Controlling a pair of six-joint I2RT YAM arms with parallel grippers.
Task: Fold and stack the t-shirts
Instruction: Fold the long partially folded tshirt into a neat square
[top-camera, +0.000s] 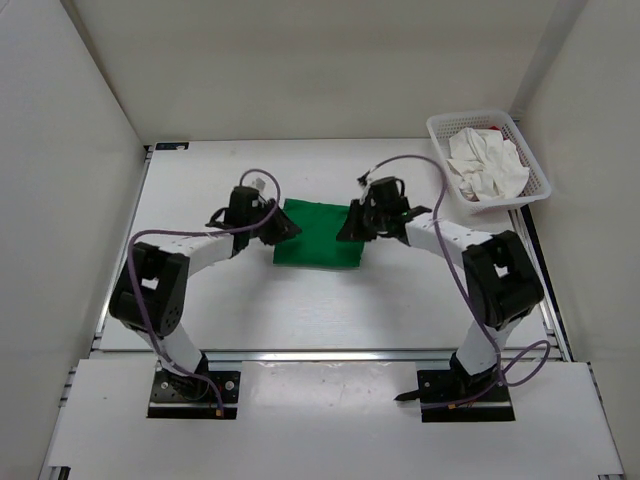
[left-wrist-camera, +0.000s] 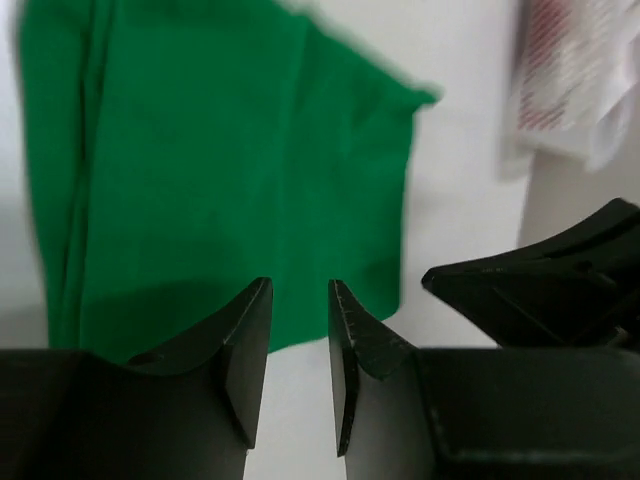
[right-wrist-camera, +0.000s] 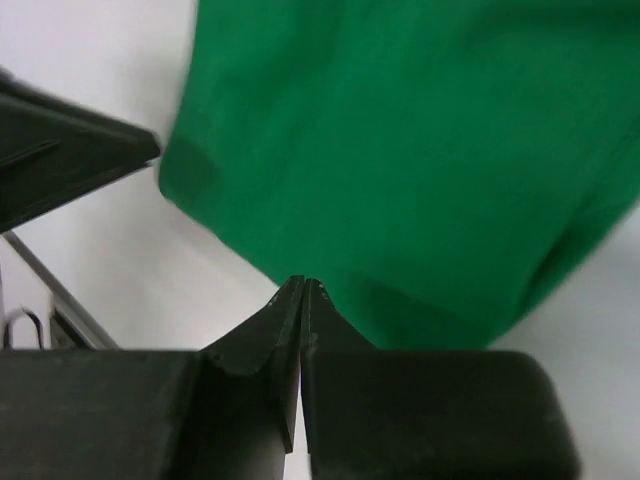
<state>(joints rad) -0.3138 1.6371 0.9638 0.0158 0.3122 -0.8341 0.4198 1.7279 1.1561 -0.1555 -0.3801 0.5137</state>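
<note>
Your folded bright green cloth t-shirt (top-camera: 318, 235) lies flat on the bench (top-camera: 300, 310) between your two grippers, just right of the left gripper (left-wrist-camera: 300, 285) and just left of the right gripper (right-wrist-camera: 303, 283). The left gripper is narrowly parted and empty. The right gripper is closed tight, with no cloth visibly pinched. Expect the shirt to be light, limp and quick to unfold, so pinch an edge through all its layers. A crumpled white cloth t-shirt (top-camera: 485, 165) sits in the white plastic mesh basket (top-camera: 437, 150), well beyond the right gripper. No label or writing can be read.
</note>
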